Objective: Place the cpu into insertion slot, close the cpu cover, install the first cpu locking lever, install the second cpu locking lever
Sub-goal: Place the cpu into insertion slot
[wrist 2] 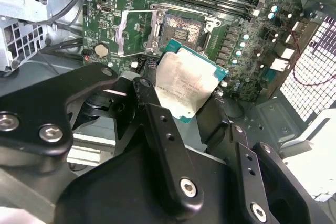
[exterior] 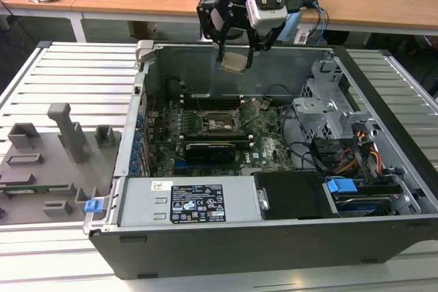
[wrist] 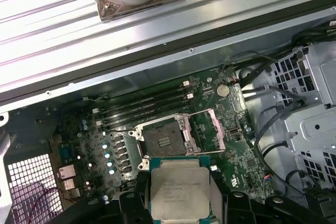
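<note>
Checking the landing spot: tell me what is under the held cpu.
Below the cpu, gripped by the hand, lies the motherboard: socket open, cpu cover raised. The chip hides the board directly beneath it.

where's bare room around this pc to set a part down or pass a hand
Free: ribbed table beyond the gray fixture, at the exterior view's left of the case; the strip at its right. Crowded: cables by the drive cage, and the motherboard below the gripper holding the cpu.
</note>
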{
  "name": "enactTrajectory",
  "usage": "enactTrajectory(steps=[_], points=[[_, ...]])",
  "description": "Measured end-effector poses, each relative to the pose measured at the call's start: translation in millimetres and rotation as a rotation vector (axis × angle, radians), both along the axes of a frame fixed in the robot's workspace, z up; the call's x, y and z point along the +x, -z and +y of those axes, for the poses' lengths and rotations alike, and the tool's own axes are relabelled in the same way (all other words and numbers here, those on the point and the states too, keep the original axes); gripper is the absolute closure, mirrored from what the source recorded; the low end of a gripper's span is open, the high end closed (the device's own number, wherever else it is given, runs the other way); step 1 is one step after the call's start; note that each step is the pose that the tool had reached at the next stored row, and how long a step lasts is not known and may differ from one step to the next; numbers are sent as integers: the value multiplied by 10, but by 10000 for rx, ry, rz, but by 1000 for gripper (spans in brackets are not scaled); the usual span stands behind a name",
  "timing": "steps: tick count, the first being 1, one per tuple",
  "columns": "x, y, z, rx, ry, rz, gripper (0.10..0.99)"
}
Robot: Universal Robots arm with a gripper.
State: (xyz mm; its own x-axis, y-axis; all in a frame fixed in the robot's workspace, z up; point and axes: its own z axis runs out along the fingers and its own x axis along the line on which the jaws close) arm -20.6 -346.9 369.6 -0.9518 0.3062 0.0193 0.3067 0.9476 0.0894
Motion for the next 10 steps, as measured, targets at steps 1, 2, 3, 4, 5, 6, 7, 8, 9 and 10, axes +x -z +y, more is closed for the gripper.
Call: enactTrajectory(steps=[1, 2, 3, 4, 5, 6, 7, 8, 9, 10], points=[[0, 0, 0, 0, 44, 0, 545], [0, 0, 0, -1, 126, 0, 545], [0, 0, 0, -1, 228, 0, 545], [0, 0, 0, -1, 281, 0, 545], [0, 0, 0, -1, 329, 0, 545], [0, 0, 0, 0, 387, 0, 545], [0, 0, 0, -1, 432, 0, 545], [0, 0, 0, -1, 485, 0, 545], [0, 0, 0, 0, 539, 0, 545], [0, 0, 0, 0, 586, 0, 545]])
